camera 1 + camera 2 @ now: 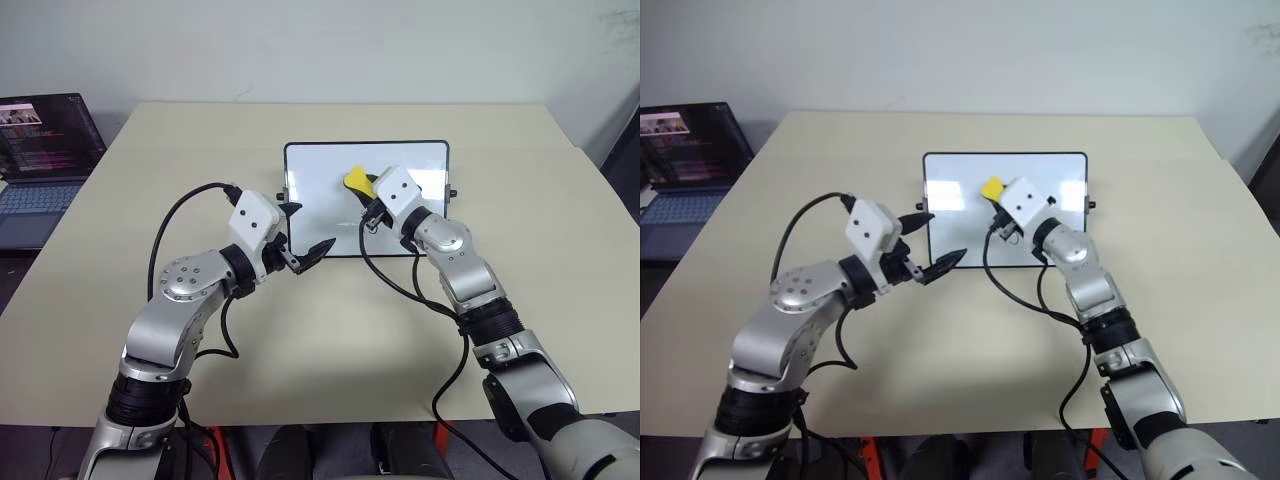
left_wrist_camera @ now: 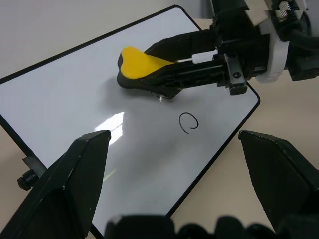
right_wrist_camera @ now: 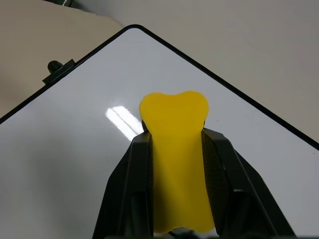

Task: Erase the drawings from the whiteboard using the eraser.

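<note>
One drawing (image 2: pixel 189 122) is showing on the whiteboard (image 2: pixel 75 99); the right hand (image 3: pixel 175 149) is clamping the yellow eraser (image 3: pixel 175 149) over it, the left hand (image 1: pixel 305 232) is hovering spread apart

Bare table (image 1: pixel 520 180) flanks the whiteboard (image 1: pixel 320 165); laptop (image 1: pixel 45 160) sits far left.

The right hand (image 3: pixel 177 149) holds the eraser (image 3: pixel 175 149) between its two black fingers (image 3: pixel 132 184), which press on both long sides of the yellow block. The eraser lies over the glossy whiteboard (image 3: pixel 75 164). A small black knob (image 3: pixel 54 65) sits at the board's frame, and the beige counter (image 3: pixel 239 45) lies beyond.
</note>
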`<control>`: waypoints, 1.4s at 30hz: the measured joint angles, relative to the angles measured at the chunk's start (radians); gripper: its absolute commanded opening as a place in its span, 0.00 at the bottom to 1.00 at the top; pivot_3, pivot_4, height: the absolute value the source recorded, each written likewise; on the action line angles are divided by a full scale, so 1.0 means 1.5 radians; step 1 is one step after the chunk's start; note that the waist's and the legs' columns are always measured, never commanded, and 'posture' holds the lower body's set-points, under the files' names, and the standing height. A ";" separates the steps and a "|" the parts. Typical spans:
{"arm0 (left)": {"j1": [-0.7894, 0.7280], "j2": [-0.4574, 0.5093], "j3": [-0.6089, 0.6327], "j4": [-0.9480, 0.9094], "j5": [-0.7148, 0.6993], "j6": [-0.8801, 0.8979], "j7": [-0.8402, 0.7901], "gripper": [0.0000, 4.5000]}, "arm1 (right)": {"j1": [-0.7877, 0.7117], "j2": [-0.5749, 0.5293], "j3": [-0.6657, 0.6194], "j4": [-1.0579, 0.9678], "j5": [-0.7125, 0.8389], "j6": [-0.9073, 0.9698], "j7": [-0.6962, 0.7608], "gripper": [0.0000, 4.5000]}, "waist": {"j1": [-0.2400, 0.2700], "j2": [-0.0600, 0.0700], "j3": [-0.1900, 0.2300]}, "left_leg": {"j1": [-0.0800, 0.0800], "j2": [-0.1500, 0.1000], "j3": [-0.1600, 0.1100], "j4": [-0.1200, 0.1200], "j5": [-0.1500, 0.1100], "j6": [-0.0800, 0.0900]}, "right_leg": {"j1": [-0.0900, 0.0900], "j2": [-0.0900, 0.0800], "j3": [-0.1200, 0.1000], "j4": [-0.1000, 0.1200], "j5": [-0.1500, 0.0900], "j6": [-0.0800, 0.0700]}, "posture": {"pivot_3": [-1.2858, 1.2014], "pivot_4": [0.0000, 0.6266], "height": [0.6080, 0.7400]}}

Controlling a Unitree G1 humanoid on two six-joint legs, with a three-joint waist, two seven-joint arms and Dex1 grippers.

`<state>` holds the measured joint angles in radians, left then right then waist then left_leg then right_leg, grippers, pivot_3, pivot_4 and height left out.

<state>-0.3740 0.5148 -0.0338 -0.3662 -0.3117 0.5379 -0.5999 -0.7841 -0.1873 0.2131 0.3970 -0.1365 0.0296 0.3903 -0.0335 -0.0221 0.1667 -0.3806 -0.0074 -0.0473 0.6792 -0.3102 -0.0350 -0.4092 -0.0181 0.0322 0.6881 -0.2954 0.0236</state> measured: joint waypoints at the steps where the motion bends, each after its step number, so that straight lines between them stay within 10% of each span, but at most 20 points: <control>1: 0.000 0.000 0.000 -0.002 0.000 0.000 0.000 1.00 | -0.003 0.005 0.004 0.010 -0.001 -0.004 0.000 0.24 | 0.000 0.000 0.000 | 0.000 0.000 0.000 0.000 0.000 0.000 | 0.000 0.000 0.000 0.000 0.000 0.000 | 0.52 0.24 1.00; 42: -0.007 -0.004 0.000 -0.004 0.000 0.001 -0.001 1.00 | 0.007 -0.088 -0.024 0.091 -0.025 -0.057 -0.013 0.24 | 0.003 0.000 0.000 | 0.008 -0.001 0.000 0.001 0.000 0.002 | 0.006 0.000 0.001 0.005 0.000 0.000 | 0.52 0.24 1.00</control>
<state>-0.3853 0.5088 -0.0337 -0.3728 -0.3115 0.5393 -0.6007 -0.7735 -0.3188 0.1768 0.5341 -0.1739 -0.0554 0.3705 -0.0295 -0.0227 0.1664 -0.3693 -0.0082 -0.0468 0.6806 -0.3100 -0.0328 -0.4006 -0.0181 0.0338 0.6962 -0.2951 0.0232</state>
